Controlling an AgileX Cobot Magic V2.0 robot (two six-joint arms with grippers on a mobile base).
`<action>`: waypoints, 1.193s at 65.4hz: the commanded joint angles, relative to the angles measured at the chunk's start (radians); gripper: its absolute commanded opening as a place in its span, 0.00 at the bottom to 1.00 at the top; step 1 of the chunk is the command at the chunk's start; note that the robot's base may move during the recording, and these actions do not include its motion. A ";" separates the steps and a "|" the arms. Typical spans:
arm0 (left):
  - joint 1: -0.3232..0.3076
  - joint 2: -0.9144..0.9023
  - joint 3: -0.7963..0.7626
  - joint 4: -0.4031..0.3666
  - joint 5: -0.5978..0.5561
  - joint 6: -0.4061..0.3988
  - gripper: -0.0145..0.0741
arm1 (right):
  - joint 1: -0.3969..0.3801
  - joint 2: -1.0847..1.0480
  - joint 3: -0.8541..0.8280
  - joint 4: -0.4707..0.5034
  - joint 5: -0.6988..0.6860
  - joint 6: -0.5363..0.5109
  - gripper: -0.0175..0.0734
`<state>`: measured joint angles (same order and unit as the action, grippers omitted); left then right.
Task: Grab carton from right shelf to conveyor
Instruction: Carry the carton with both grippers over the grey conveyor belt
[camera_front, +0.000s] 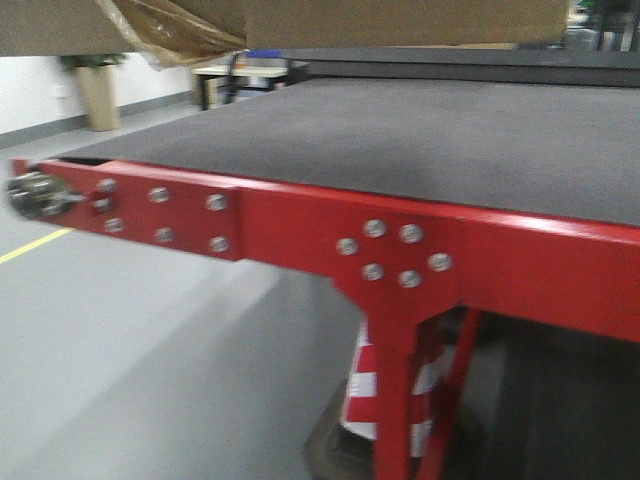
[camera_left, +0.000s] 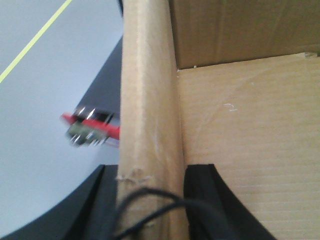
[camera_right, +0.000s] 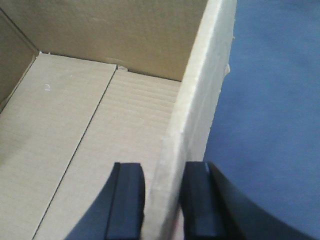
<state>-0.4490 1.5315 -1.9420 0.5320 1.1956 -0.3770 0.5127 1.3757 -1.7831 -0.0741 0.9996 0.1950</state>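
Observation:
The brown carton (camera_front: 400, 22) hangs across the top of the front view, above the conveyor (camera_front: 420, 140), with crinkled tape (camera_front: 175, 35) dangling at its left. My left gripper (camera_left: 151, 172) is shut on the carton's left wall (camera_left: 147, 90), one black finger inside, one outside. The conveyor's red corner (camera_left: 95, 127) shows below it. In the right wrist view my right gripper (camera_right: 162, 172) is shut on the carton's right wall (camera_right: 200, 85). The dark belt (camera_right: 272, 110) lies beneath, beside that wall. The carton's inner floor (camera_right: 65, 130) is bare.
The conveyor's red frame (camera_front: 300, 235) with bolts stands close in front, on a red leg (camera_front: 400, 400). A red-and-white striped cone (camera_front: 365, 385) sits behind the leg. Grey floor with a yellow line (camera_front: 30, 245) lies to the left. A potted plant (camera_front: 95, 90) stands by the far wall.

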 joint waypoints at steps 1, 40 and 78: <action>-0.003 -0.011 -0.002 0.060 -0.019 0.030 0.14 | -0.001 -0.019 -0.008 -0.002 -0.059 -0.032 0.12; -0.003 -0.010 -0.002 0.062 -0.019 0.030 0.14 | -0.001 -0.019 -0.008 -0.001 -0.059 -0.032 0.12; -0.003 -0.010 -0.002 0.062 -0.019 0.030 0.14 | -0.001 -0.019 -0.008 -0.001 -0.059 -0.032 0.12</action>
<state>-0.4527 1.5315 -1.9420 0.5435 1.1894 -0.3790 0.5127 1.3779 -1.7815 -0.0734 0.9953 0.1950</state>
